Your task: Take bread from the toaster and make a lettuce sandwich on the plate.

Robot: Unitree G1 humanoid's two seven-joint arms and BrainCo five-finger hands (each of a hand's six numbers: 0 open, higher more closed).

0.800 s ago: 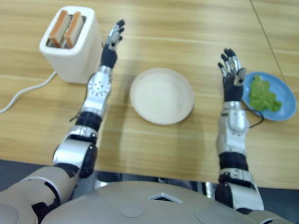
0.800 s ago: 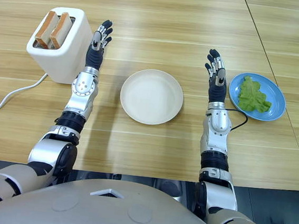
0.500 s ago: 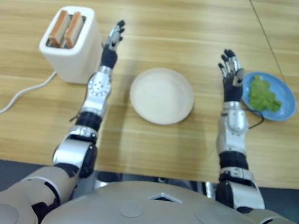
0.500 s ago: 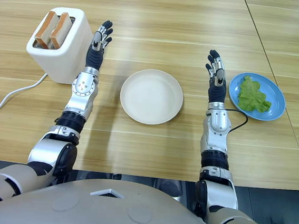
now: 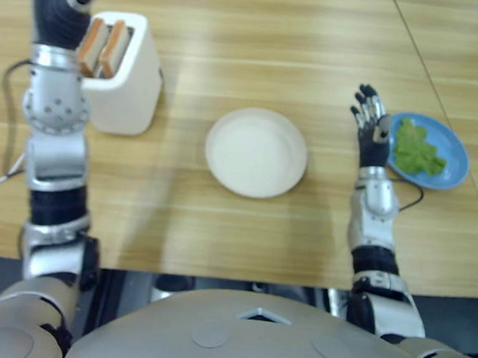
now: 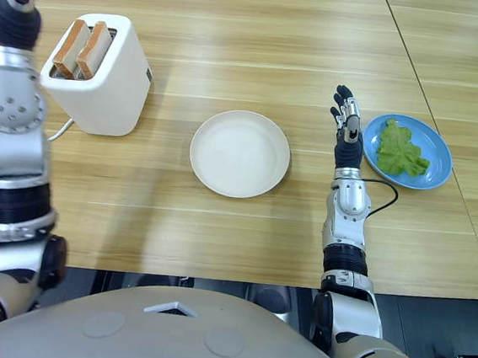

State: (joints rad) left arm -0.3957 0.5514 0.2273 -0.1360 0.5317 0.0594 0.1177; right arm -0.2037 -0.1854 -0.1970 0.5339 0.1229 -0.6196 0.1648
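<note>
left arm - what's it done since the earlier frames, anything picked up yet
The left robot hand swung from the right side of the toaster over to its left and rose toward the camera; nothing was taken hold of. Both bread slices stay in the toaster, the right robot hand stays open beside the blue plate of lettuce, and the white plate stays bare.
</note>
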